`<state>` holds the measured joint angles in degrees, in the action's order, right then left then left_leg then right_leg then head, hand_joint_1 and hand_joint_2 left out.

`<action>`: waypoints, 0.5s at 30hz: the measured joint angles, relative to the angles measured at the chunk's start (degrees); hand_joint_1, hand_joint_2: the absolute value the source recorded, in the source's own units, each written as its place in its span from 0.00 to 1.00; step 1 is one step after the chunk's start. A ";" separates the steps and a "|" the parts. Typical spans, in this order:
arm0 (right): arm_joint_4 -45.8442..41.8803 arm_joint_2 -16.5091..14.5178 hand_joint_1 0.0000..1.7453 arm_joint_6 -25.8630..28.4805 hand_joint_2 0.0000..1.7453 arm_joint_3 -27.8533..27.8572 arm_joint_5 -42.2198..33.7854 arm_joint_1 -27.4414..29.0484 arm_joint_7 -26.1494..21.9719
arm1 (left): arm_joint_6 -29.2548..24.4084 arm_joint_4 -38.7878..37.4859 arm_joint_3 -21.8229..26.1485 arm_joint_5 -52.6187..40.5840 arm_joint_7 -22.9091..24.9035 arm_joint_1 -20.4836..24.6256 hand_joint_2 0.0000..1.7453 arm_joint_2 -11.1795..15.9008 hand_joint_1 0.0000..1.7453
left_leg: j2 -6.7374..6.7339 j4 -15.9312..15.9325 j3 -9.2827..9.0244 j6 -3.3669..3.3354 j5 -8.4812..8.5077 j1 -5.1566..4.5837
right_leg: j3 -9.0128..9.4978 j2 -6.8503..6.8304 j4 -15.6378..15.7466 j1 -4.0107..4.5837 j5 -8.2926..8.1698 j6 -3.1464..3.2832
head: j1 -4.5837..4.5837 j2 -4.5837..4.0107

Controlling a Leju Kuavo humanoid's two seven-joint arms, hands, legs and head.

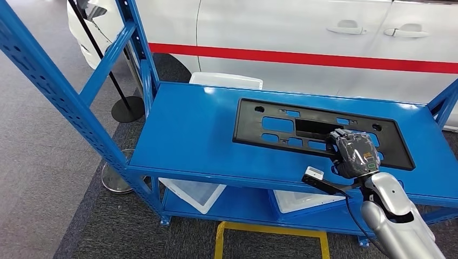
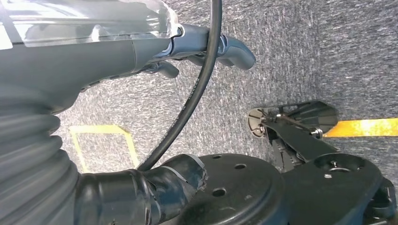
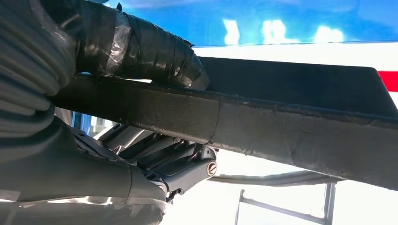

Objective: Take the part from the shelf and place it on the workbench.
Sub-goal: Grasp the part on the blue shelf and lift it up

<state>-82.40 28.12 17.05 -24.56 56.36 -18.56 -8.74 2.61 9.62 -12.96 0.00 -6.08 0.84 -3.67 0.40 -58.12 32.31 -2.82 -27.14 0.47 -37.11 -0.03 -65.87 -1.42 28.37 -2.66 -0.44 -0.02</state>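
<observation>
The part is a flat black plastic panel (image 1: 249, 129) with several cut-outs, held above the top board of the blue shelf (image 1: 189, 129). My right hand (image 1: 354, 154) grips its near edge towards the right end. In the right wrist view the taped thumb (image 3: 141, 51) presses on one face of the panel's edge (image 3: 291, 126), and the fingers (image 3: 178, 164) curl against the other face. My left hand (image 2: 141, 47) hangs over grey carpet, fingers stretched out, holding nothing.
A white car with a red stripe (image 1: 302, 56) stands close behind the shelf. White bins (image 1: 194, 191) sit on the lower board, another (image 1: 226, 80) behind. A slanting blue upright (image 1: 54, 91) rises at left. Stand bases (image 1: 128, 108) and yellow floor tape (image 1: 270, 232) lie nearby.
</observation>
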 joint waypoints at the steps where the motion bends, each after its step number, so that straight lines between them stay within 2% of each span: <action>1: -0.09 0.09 1.00 0.02 1.00 0.03 -0.01 -0.03 0.00 | 0.00 0.00 0.01 0.00 0.00 0.03 1.00 -0.01 0.00 | 0.06 -0.29 0.05 0.25 -0.23 -0.11 | 1.59 0.02 3.44 0.11 -1.28 0.25 | 0.00 0.00; 2: -0.18 0.16 1.00 0.06 1.00 0.07 -0.09 -0.04 -0.07 | 0.00 0.00 0.03 0.00 0.02 0.05 1.00 -0.01 0.00 | 0.10 -0.49 0.14 0.51 -0.33 -0.22 | 2.55 0.02 5.54 0.24 -1.84 0.53 | -0.01 0.00; 3: -0.25 0.20 1.00 0.14 1.00 0.11 -0.35 -0.04 -0.24 | -0.01 0.00 0.04 0.00 0.07 0.04 1.00 -0.01 0.00 | 0.13 -0.60 0.24 0.78 -0.35 -0.31 | 2.86 0.05 6.32 0.42 -1.78 0.83 | -0.01 0.01; 4: -0.40 0.21 1.00 0.27 1.00 0.15 -0.77 -0.03 -0.51 | -0.01 0.00 0.07 0.00 0.13 0.04 1.00 -0.01 0.00 | 0.15 -0.66 0.33 1.03 -0.27 -0.38 | 2.78 0.07 6.41 0.57 -1.87 1.12 | -0.02 0.00; 6: -1.12 0.24 1.00 0.46 1.00 0.27 -1.73 -0.04 -1.15 | -0.02 0.00 0.11 0.01 0.23 -0.01 1.00 0.01 0.00 | 0.12 -1.04 0.52 1.51 -0.72 -0.39 | 2.65 0.04 6.54 0.33 -2.22 1.75 | -0.03 0.01; 8: -2.72 0.40 1.00 0.54 1.00 0.42 -2.19 -0.09 -1.61 | -0.13 0.00 0.20 0.03 0.24 0.00 1.00 0.02 0.00 | 0.04 -4.37 1.82 1.99 -3.55 -0.35 | 2.49 -0.08 6.87 0.05 -2.61 2.51 | -0.07 0.02; 10: -4.45 0.70 1.00 0.55 1.00 0.57 -2.13 -0.04 -1.77 | -0.26 0.00 0.31 0.04 0.24 0.01 1.00 0.02 0.00 | -0.03 -11.30 4.53 2.35 -7.70 -0.23 | 2.11 -0.25 6.85 0.17 -2.87 2.99 | -0.09 0.01; 11: -5.14 0.89 1.00 0.55 1.00 0.62 -2.01 0.07 -1.73 | -0.30 0.00 0.35 0.03 0.25 0.01 1.00 0.02 0.00 | -0.04 -14.42 5.68 2.47 -9.02 -0.20 | 1.87 -0.35 6.77 0.24 -2.98 3.10 | -0.09 0.01; 12: -5.75 1.05 1.00 0.54 1.00 0.66 -1.89 0.21 -1.70 | -0.33 0.00 0.38 0.03 0.25 0.01 1.00 0.02 0.00 | -0.04 -15.97 6.08 2.51 -9.34 -0.20 | 1.63 -0.41 6.66 0.28 -3.09 3.14 | -0.09 0.01; 13: -6.31 1.19 1.00 0.55 1.00 0.68 -1.80 0.39 -1.67 | -0.36 0.00 0.40 0.02 0.27 0.02 1.00 0.02 0.00 | -0.04 -15.37 5.43 2.46 -8.58 -0.20 | 1.39 -0.45 6.52 0.30 -3.20 3.14 | -0.09 0.01; 15: -7.38 1.45 1.00 0.57 1.00 0.83 -1.93 0.85 -1.46 | -0.47 0.00 0.42 -0.17 0.49 0.02 1.00 0.04 0.00 | -0.04 -8.60 1.44 2.02 -5.31 -0.23 | 0.97 -0.41 6.18 0.29 -3.42 2.94 | -0.09 0.01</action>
<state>-89.78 29.57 17.62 -23.73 54.43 -17.70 -10.20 2.14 9.62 -12.55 -0.17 -5.58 0.85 -3.63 0.37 -66.72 33.76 -0.79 -32.44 0.24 -36.14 -0.45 -59.69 -1.13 24.95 0.28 -0.52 -0.01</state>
